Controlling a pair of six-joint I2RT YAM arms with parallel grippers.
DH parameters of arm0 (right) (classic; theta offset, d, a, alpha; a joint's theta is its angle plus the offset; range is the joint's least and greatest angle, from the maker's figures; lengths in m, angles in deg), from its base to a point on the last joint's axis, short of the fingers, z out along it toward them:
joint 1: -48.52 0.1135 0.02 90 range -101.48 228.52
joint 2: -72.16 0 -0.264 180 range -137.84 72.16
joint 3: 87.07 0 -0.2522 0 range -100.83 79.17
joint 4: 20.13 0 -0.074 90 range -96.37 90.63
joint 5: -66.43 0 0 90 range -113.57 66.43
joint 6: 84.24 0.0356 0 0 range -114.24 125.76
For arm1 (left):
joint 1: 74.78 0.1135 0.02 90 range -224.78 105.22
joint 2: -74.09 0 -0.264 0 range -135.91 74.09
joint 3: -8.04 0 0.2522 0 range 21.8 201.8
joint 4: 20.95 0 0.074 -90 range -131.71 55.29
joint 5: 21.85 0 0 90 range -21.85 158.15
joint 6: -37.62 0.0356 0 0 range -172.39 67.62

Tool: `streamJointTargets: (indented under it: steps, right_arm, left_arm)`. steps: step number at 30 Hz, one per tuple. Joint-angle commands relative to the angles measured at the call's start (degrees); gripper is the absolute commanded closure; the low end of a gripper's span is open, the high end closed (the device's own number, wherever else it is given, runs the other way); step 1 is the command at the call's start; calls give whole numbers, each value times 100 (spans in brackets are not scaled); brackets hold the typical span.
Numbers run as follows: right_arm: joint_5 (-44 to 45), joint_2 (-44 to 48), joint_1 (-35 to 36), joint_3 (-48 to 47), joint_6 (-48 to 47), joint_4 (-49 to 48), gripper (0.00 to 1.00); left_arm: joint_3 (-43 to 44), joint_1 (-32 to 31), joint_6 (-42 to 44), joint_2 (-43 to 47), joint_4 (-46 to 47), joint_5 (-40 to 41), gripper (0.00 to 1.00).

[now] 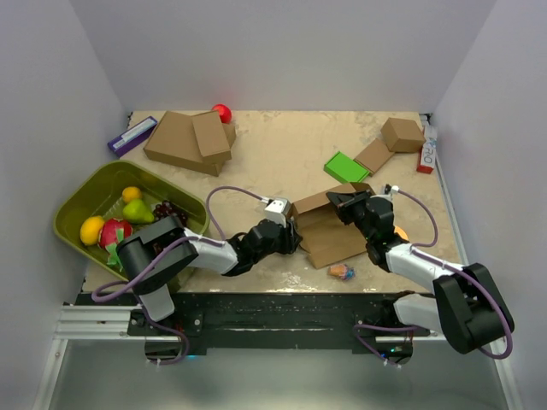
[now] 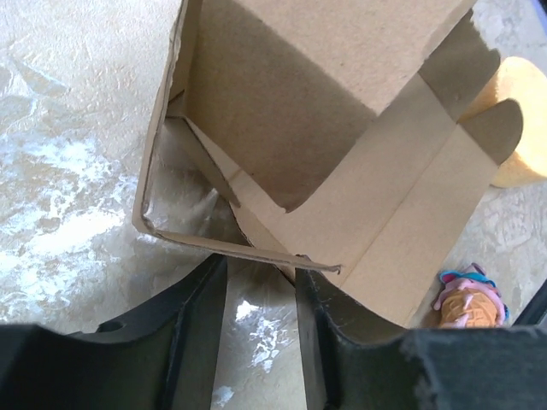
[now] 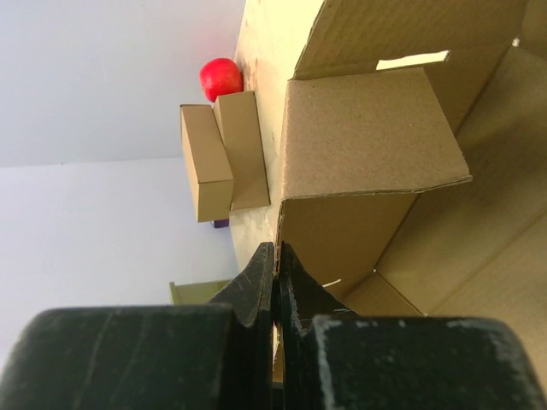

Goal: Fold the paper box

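Note:
The paper box is a brown cardboard mailer lying half-formed near the table's front middle, with flaps raised. In the left wrist view its inside and side flaps take up the upper middle and right of the frame. My left gripper is at the box's left side. Its jaws stand apart, a thin flap edge crosses just beyond the fingertips, and bare table shows between them. My right gripper is at the middle of the box's far side. It is shut on the edge of an upright wall of the box.
A green bin of fruit sits at the left. Stacked brown boxes and a red ball are at the back left. A green block and a small brown box are at the back right. An ice-cream toy lies by the front edge.

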Motion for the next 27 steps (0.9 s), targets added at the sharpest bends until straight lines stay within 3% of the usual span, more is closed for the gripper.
streamJointTargets:
  steps: [1, 17, 27]
  right_arm:
    - [72, 142, 36, 78, 6, -85, 100]
    - [134, 213, 36, 17, -29, 29, 100]
    - [143, 265, 36, -1, 50, 55, 100]
  left_arm:
    - [135, 8, 218, -52, -137, 166, 63]
    - [-261, 8, 78, -78, -515, -71, 67]
    - [-367, 8, -11, -289, -761, 95, 63]
